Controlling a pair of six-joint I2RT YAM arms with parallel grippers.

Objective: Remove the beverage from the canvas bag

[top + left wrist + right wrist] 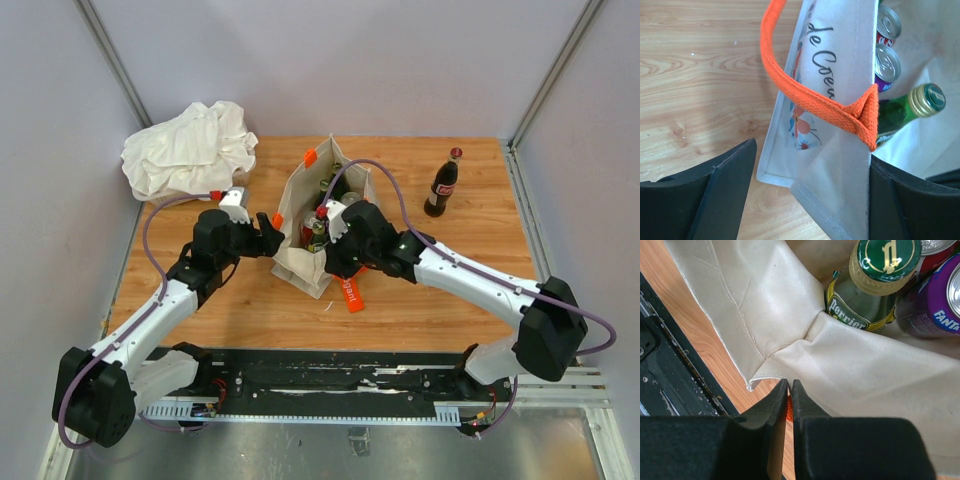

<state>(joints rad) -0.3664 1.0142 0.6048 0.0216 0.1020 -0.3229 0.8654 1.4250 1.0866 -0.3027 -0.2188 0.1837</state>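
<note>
Left wrist view: noted left gripper [810, 165] open wide, jaws straddling one wall of the canvas bag [850, 50] just under the orange handle [790, 85]; judged placed there to catch the soft bag and steady it. Found right gripper [790, 385] closed, tips together at the bag's corner fold (cloth pinched or not: could not tell). Saw green bottle [875, 285] and cans [887, 62] inside the bag, none lifted. Logged cola bottle [441, 185] upright, well apart on the table [250, 300].

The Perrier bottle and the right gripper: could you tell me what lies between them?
In the right wrist view, a creased fold of the canvas bag lies between the Perrier bottle and the right gripper.
</note>
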